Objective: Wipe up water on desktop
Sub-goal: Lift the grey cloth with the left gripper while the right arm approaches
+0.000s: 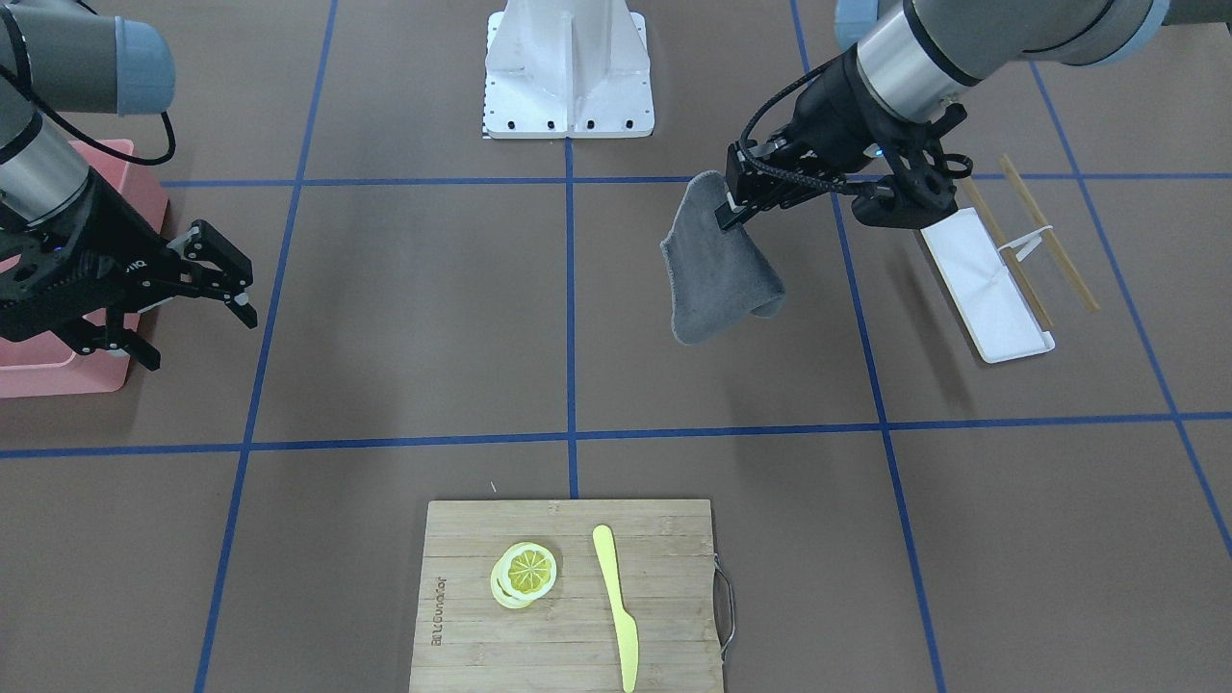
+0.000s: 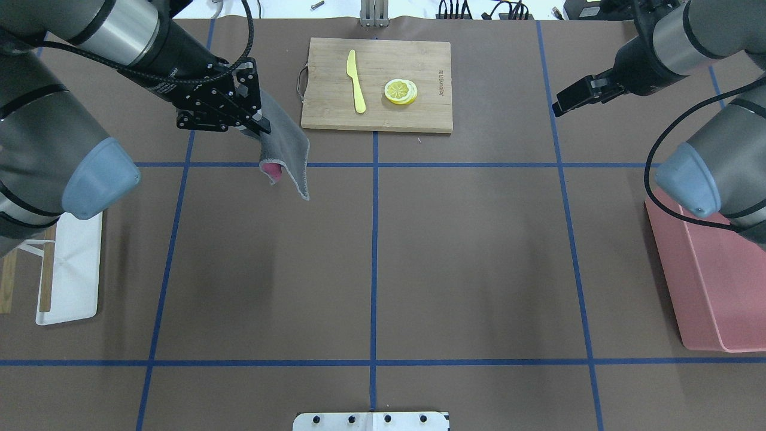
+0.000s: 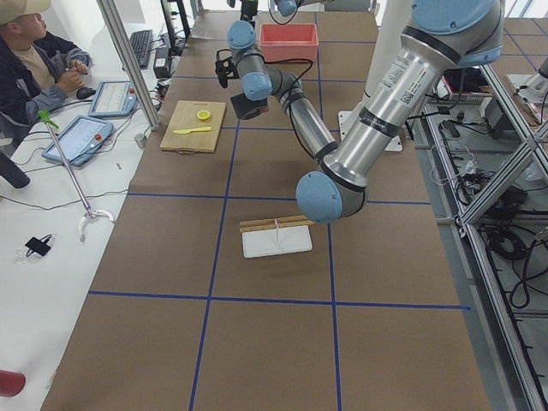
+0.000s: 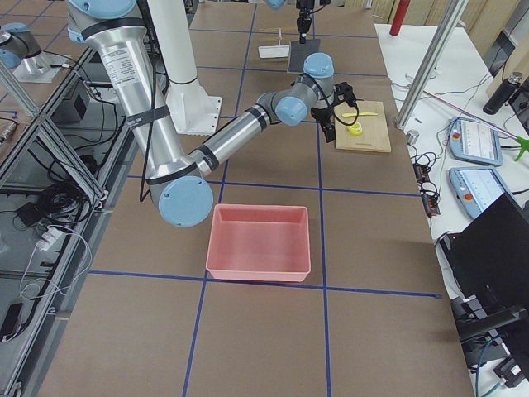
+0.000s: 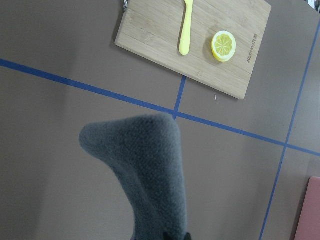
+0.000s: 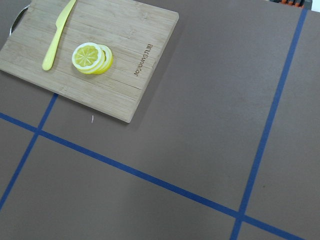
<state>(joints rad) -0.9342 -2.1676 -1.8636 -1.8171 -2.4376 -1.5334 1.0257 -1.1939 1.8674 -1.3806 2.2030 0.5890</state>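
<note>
**A:** Start at the left hand [image 1: 729, 214]. What has it got?

**B:** Its fingers are clamped on the upper edge of a grey cloth [image 1: 717, 279]. The cloth hangs in a loose, doubled drape and, as far as I can judge, is clear of the table [image 1: 414, 318]. The right hand [image 1: 204, 345] is well apart from it, fingers spread and holding nothing.

**A:** And the water?

**B:** I can't make any out. The table is a flat matte brown sheet gridded with thin blue tape, and no wet patch shows in any view. Seen from overhead, the cloth hangs over the far-left part, near a bamboo cutting board [image 1: 568, 597]. The right hand is over the far-right part, on the board's other side.

**A:** So what could go wrong?

**B:** Three things, I'd judge. The grip is only a pinch on one edge, so dragging a soft, fleecy cloth across a matte surface could pull it out of the fingers. It's also folded over — lowered as it is, it may bunch into a lump and wipe only a narrow strip. And a sweep toward the board could nudge it, along with its fanned lemon slices [image 1: 525, 573] and slim yellow knife [image 1: 616, 606].

**A:** Anything else?

**B:** Going too low would press hard fingertips, not nap, onto the table. The covering looks papery — it might scuff.
</note>
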